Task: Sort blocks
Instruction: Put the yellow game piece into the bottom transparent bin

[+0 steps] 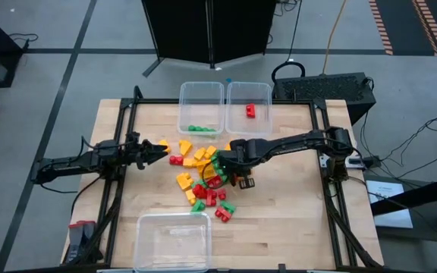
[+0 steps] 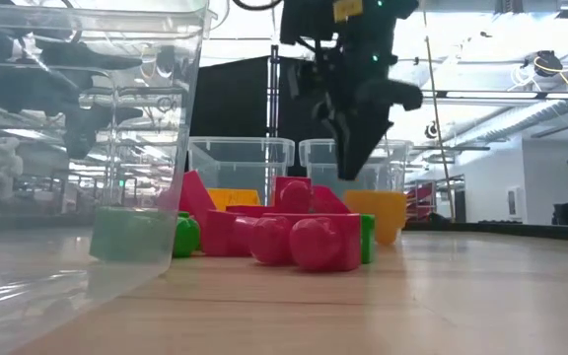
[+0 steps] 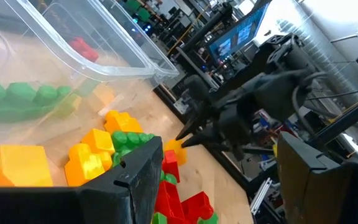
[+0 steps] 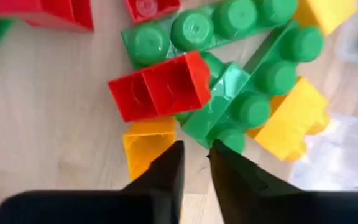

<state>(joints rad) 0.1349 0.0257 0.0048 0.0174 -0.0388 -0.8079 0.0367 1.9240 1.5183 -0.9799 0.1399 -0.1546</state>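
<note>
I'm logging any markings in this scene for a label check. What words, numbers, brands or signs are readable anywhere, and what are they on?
No text can be read in any view.
Blocks: only studs, no lettering visible.
Clear tubs: no labels seen.
Yellow tag on the right arm, low view: too blurred to read.
Bright screen in the room behind, left wrist view: too blurred to read.

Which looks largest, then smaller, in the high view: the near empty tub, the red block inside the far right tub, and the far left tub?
1. Near empty tub, largest.
2. Far left tub, clearly smaller.
3. Red block, far the smallest.
</note>
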